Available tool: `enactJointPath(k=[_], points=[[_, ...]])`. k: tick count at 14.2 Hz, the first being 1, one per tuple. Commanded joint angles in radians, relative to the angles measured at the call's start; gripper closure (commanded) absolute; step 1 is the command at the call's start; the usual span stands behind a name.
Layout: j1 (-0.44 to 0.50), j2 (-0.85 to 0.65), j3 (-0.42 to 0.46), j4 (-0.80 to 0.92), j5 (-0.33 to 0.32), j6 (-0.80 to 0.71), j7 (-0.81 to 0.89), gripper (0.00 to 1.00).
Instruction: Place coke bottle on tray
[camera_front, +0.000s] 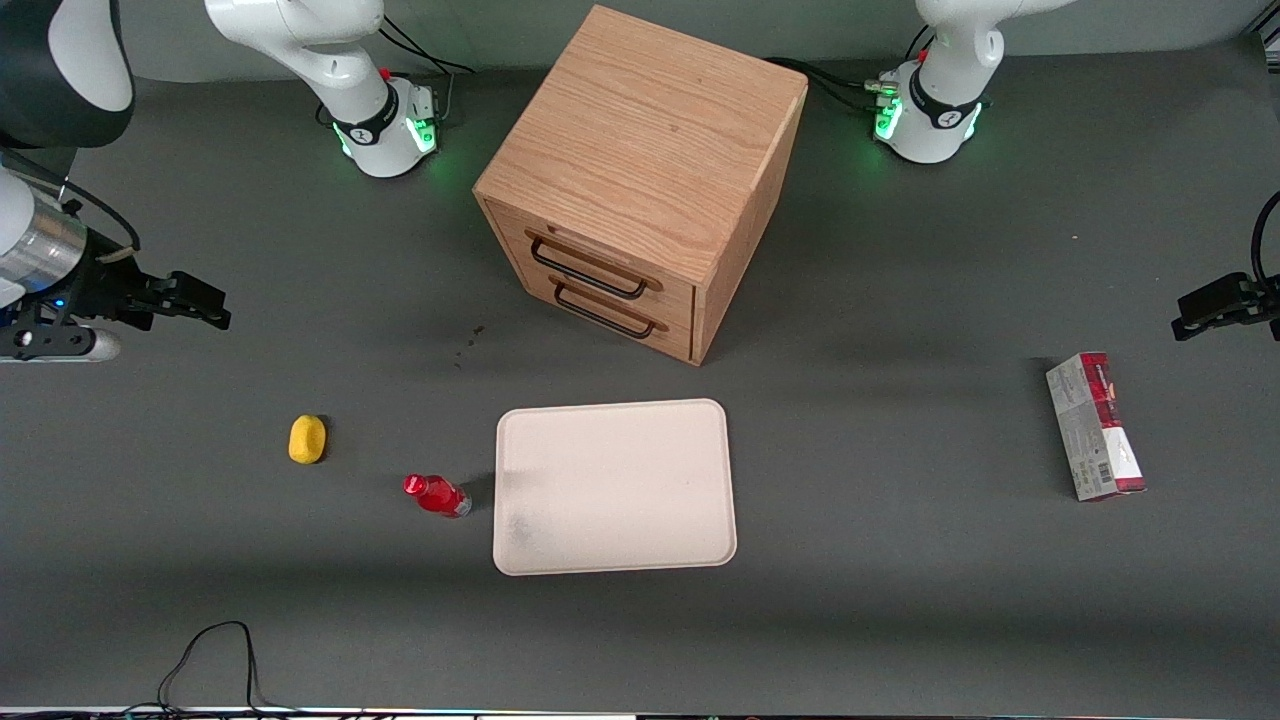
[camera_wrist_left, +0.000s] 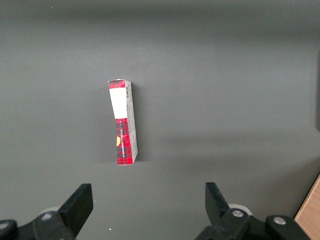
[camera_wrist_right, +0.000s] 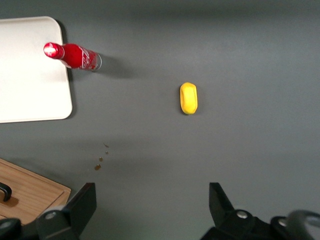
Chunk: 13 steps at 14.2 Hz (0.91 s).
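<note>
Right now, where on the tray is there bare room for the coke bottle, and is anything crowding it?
The whole tray is bare. The coke bottle stands on the table beside its edge, the yellow lump farther toward the working arm's end. The wooden cabinet borders the tray's farther edge. The gripper hangs open, well clear.

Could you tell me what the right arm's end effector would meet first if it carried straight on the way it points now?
Probably bare table: the open end effector has nothing directly ahead. The lemon lies farther along.

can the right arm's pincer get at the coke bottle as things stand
Probably yes: the open pincer hangs over bare table, and the coke bottle stands alone beside the tray, nothing between them.
</note>
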Motion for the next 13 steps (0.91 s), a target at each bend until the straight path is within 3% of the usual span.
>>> enactJointPath(k=[1, 13], points=[[-0.004, 0.030, -0.007, 0.055, 0.041, -0.030, 0.014, 0.00], [-0.004, 0.038, -0.008, 0.064, 0.030, -0.073, 0.018, 0.00]])
